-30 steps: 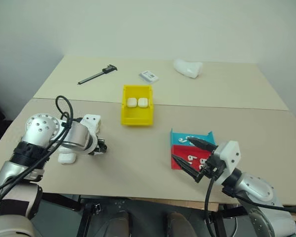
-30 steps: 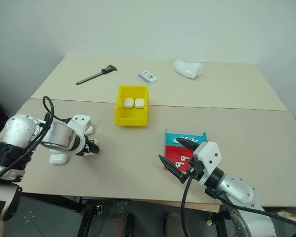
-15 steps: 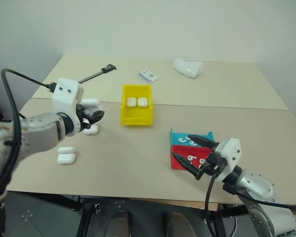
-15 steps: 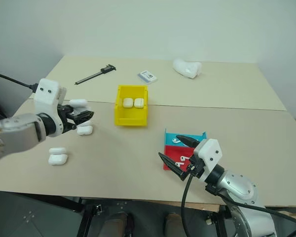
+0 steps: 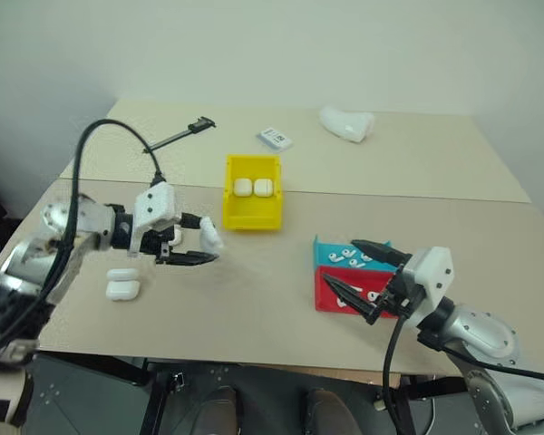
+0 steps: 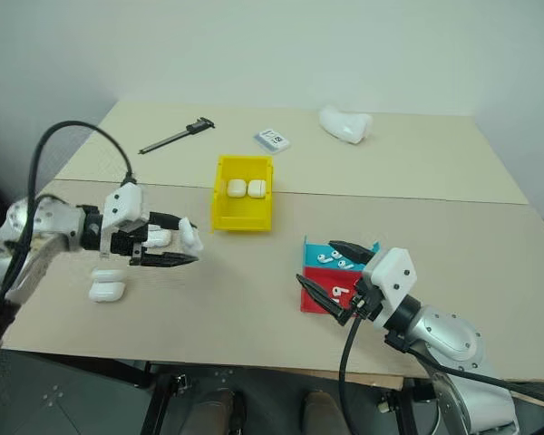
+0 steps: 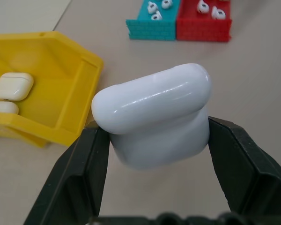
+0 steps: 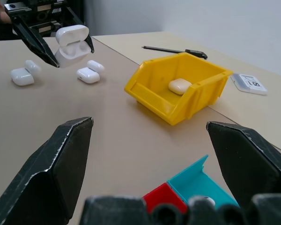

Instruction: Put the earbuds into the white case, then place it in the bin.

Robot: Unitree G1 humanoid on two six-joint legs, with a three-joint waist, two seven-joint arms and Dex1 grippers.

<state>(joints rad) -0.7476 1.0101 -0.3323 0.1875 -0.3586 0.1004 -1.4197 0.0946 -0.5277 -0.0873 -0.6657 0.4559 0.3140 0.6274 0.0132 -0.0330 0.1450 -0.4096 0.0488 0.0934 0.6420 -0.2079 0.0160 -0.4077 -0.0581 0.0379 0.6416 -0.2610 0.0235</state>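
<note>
At the near right, the right end effector (image 5: 363, 276) hovers spread wide over red and teal trays (image 5: 340, 288) of earbuds (image 5: 354, 257). Left, the left end effector (image 5: 199, 246) clamps an open white case (image 5: 210, 237) above the counter (image 5: 254, 290). Farther back, the yellow bin (image 5: 251, 214) contains two cases.

White case (image 7: 154, 122) — glossy, rounded, lid hinged open; held clear of the tabletop, off the bin's left side. Further identical white cases (image 5: 122, 283) open, lying flat near the tabletop's left edge. Bin (image 5: 251, 217) — bright yellow, open-topped, tall-walled; upright near the tabletop's middle, two closed cases side by side against its far wall. Earbuds (image 7: 209, 8) — tiny, white, short-stemmed; loose in the red and teal trays toward the front edge, right of centre.
</note>
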